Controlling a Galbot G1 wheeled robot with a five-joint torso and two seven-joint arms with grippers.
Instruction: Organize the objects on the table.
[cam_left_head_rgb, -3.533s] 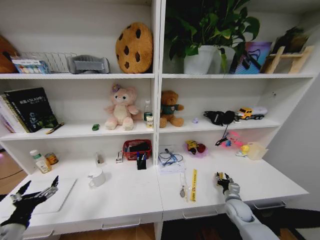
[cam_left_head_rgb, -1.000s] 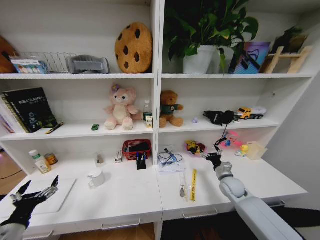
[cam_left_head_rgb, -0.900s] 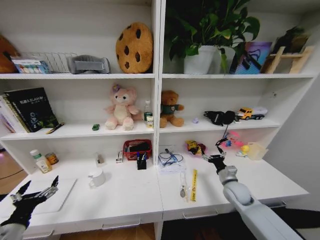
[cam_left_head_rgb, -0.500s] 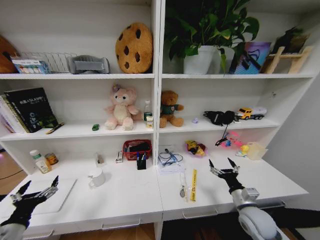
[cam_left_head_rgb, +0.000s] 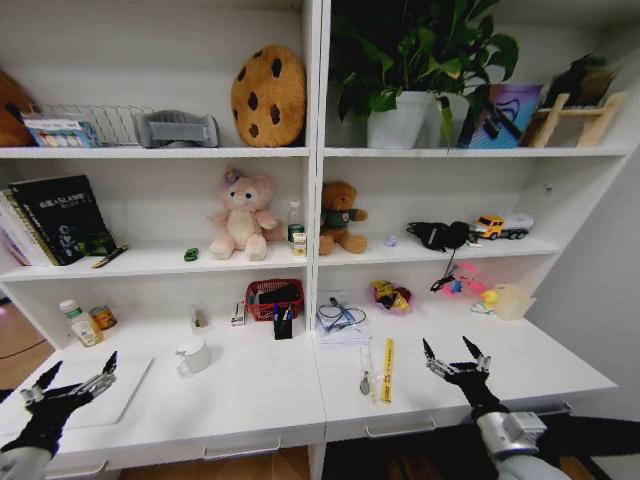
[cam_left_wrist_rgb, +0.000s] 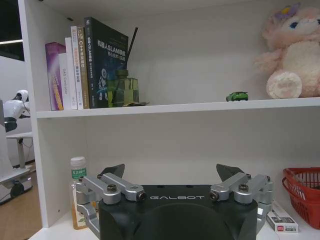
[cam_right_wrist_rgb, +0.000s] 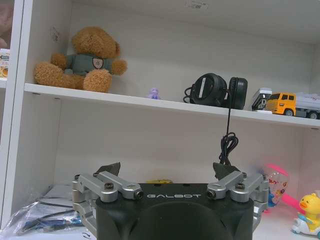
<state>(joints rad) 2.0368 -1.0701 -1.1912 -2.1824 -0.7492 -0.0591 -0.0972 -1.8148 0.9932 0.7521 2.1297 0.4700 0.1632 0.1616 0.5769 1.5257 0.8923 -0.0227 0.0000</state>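
The robot stands between steps of tidying: neither arm carries anything, and both hover well above the front edge of the long white desk (cam_left_head_rgb: 260, 390) with its shallow drawers and slim silver handles.

The right gripper (cam_left_head_rgb: 447, 348), black with bare metal linkages, has its dark pointed fingers spread wide above the right half of the desk, near a flat yellow plastic ruler (cam_left_head_rgb: 387, 370) and a small metal tool (cam_left_head_rgb: 366, 380) lying alongside it. The left gripper (cam_left_head_rgb: 82, 364) is spread just as wide, over the flat, thin, pale silver laptop (cam_left_head_rgb: 130, 385) at the desk's left end.

The tiny glossy green toy car (cam_left_head_rgb: 191, 254) sits on the middle shelf, just beside the fluffy pink plush bear (cam_left_head_rgb: 243, 215). A smooth white ceramic mug (cam_left_head_rgb: 193, 355) and a red mesh basket (cam_left_head_rgb: 274, 297) stand farther back on the desk.

The next move probably calls for picking one loose item. The ruler lies closest to the right gripper, but it is thin, rigid and flush with the slick surface. It would need a steep descent and a narrow pinch across its width.
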